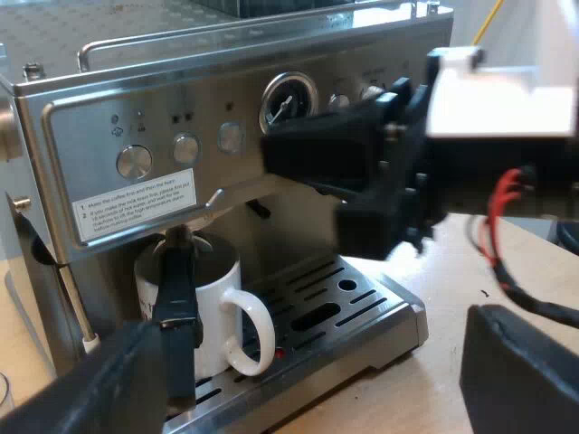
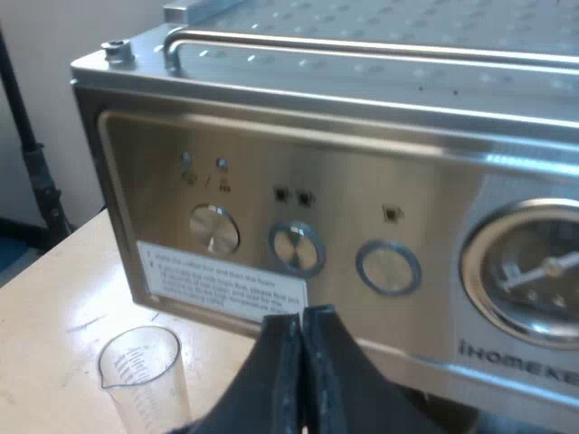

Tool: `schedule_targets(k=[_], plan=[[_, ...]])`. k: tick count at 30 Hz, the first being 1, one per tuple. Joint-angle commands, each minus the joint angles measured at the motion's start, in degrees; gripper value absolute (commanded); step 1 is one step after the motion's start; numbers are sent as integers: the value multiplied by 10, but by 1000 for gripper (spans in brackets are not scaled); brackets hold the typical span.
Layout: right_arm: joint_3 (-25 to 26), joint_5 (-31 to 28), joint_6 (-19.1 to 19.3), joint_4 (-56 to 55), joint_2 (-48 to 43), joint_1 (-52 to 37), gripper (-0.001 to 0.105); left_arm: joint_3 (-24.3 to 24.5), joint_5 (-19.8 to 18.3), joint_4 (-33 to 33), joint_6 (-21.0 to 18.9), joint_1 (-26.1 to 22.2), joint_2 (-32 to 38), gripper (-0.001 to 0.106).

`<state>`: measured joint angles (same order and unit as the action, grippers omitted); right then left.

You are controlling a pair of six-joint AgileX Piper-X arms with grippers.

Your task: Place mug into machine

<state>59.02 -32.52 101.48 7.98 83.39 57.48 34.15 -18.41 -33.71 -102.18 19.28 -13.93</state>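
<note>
The brushed-steel espresso machine (image 1: pixel 181 99) overhangs its slotted metal drip tray (image 1: pixel 362 298). The white ceramic mug (image 1: pixel 213 298) stands on that tray, right under the machine's brewing head, with its loop handle turned toward the open stretch of tray. A dark holder handle (image 1: pixel 178 307) reaches out from the machine's front across the mug's face (its end is hidden). The tray's front edge runs close to the mug's base, and past the tray's corner the pale wooden table (image 1: pixel 452 271) stretches away.

The left gripper (image 1: pixel 312 366) hangs in front of the machine's tray, its two black fingers spread wide with nothing between them. The mug is apart from it, farther in toward the machine and nearer one finger than the other.

The right gripper (image 2: pixel 303 362) is up at the machine's control panel, below the round metal buttons (image 2: pixel 296 247), with its fingers pressed together on nothing. In the left wrist view its arm crosses the machine's front by the pressure gauge (image 1: pixel 288 98), above the tray. The right wrist view adds a clear measuring glass (image 2: pixel 145 371), upright on the table beside the machine's panel corner, and the steel rail (image 2: pixel 362 45) along the machine's top.
</note>
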Motion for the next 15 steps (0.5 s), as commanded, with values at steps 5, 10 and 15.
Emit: schedule_targets(k=[5,10,15], plan=[[33,2,8,7,27,-13,0,4,-8,10,-9,1,-1,68],[33,2,6,-1,30,-26,0,4,-11,10,-9,1,-1,68],[33,2,3,-1,30,-40,0,4,-11,10,-9,1,-1,68]])
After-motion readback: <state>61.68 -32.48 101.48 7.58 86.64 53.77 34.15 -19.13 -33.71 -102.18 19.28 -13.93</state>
